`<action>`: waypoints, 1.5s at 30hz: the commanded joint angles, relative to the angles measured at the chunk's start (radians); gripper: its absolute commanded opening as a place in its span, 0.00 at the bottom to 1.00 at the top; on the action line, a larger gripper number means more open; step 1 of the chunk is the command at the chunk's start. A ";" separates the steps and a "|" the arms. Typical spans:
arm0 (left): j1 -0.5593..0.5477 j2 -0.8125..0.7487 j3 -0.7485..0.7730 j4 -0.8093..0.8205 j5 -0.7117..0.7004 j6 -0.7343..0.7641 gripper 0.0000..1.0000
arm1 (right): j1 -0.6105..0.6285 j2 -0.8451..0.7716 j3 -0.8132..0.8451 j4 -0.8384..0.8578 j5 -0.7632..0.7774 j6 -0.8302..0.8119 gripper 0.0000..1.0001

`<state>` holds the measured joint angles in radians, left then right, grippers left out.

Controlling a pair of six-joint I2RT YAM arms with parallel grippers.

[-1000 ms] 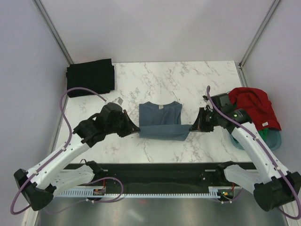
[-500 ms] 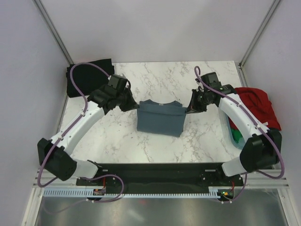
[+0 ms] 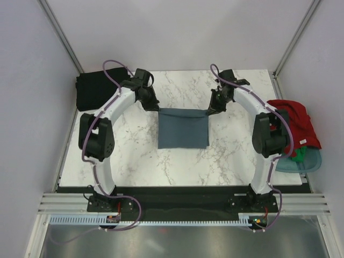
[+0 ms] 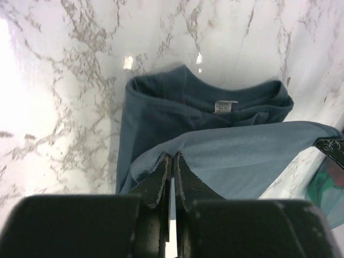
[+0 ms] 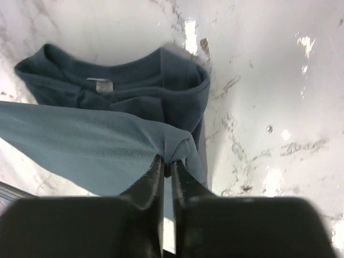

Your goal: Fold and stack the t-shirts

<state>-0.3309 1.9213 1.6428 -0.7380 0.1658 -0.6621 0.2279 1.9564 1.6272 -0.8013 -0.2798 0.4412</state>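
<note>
The slate blue-grey t-shirt (image 3: 183, 128) lies on the marble table, its lower part folded up over the collar end. My left gripper (image 3: 156, 107) is shut on its far left corner; the left wrist view shows the jaws (image 4: 172, 157) pinching the hem above the collar (image 4: 226, 105). My right gripper (image 3: 209, 109) is shut on the far right corner (image 5: 173, 153). A folded black t-shirt (image 3: 103, 88) lies at the far left. The red t-shirt (image 3: 292, 122) and a bit of green t-shirt (image 3: 301, 156) sit at the right edge.
A pale blue tub (image 3: 306, 161) holds the red and green cloth at the table's right edge. Grey walls and metal posts close in the back and sides. The arm bases stand at the near edge.
Both grippers have carried the shirt's near hem away from the arm bases, to the far end, folding the shirt in half over its collar. Both arms now reach far out.
</note>
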 commanded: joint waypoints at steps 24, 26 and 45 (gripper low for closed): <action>0.052 -0.254 -0.535 0.551 0.072 0.164 0.76 | 0.222 -0.309 -0.487 0.435 -0.102 0.145 0.80; 0.052 -0.228 -0.541 0.581 0.087 0.164 0.76 | 0.217 -0.271 -0.495 0.442 -0.087 0.113 0.80; 0.039 0.073 -0.462 0.772 0.202 0.121 0.66 | 0.195 -0.211 -0.556 0.360 0.001 -0.007 0.80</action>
<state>-0.2829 1.9480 1.1660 -0.0238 0.3424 -0.5320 0.4297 1.7485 1.0512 -0.3836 -0.3161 0.4828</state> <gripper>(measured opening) 0.668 0.798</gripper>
